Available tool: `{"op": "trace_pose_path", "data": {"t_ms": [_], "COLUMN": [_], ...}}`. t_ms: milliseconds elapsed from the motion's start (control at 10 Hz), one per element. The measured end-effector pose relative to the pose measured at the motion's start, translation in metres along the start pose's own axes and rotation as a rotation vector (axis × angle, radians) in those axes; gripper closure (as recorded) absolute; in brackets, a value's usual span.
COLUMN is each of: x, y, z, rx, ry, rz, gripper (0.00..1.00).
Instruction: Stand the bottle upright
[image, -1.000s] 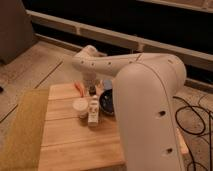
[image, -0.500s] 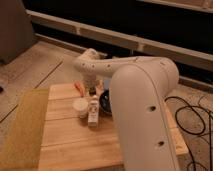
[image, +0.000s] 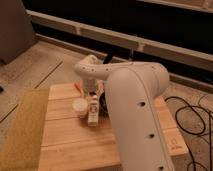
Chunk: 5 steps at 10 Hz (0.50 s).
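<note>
The gripper (image: 93, 96) is hovering with its jaws spread wide, gripping nothing, right over the far end of the bottle (image: 93, 114). The bottle is resting on the wooden table (image: 65, 145), just beside the white cup (image: 80, 106). The cup is sitting mouth up, contents impossible to make out. The dark bowl (image: 103, 106) is peeking out behind the arm (image: 135, 100), its inside hidden.

cream-white bottle (image: 93, 113), white cup (image: 80, 106), tan table (image: 70, 145)
</note>
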Motion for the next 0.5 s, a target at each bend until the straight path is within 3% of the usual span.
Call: {"op": "trace_pose_path", "data": {"t_ms": [500], "x": [-0.013], "y": [0.017], "z": [0.022], "rx": [-0.012], "ry": [0.051], "rz": [-0.072], "gripper": [0.35]}}
